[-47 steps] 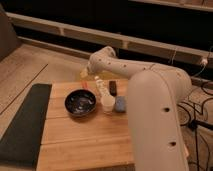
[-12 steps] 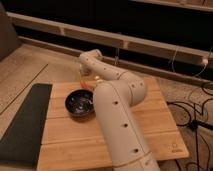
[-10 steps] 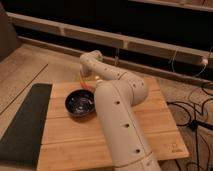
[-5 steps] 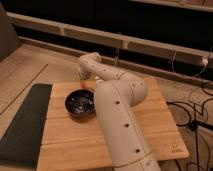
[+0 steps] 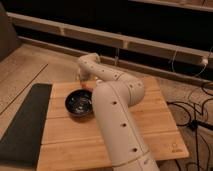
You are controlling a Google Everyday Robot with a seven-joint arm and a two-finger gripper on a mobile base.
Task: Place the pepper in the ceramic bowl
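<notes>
The ceramic bowl [image 5: 80,104], glossy black and shallow, sits on the left half of the wooden table [image 5: 155,125]. A small orange-red patch, the pepper [image 5: 89,84], shows just past the bowl's far rim, close under the end of the arm. My gripper [image 5: 81,76] is at that end, near the table's far edge behind the bowl, right beside the pepper. The thick white arm [image 5: 117,120] runs from the bottom of the view up across the table and hides whatever lies to the right of the bowl.
A dark mat [image 5: 22,125] lies along the table's left side. Black cables [image 5: 195,107] trail on the floor at the right. A long low ledge [image 5: 125,42] runs behind the table.
Since the earliest frame the arm has swung left across the table and covers the small items right of the bowl. Over the last second its end barely shifts.
</notes>
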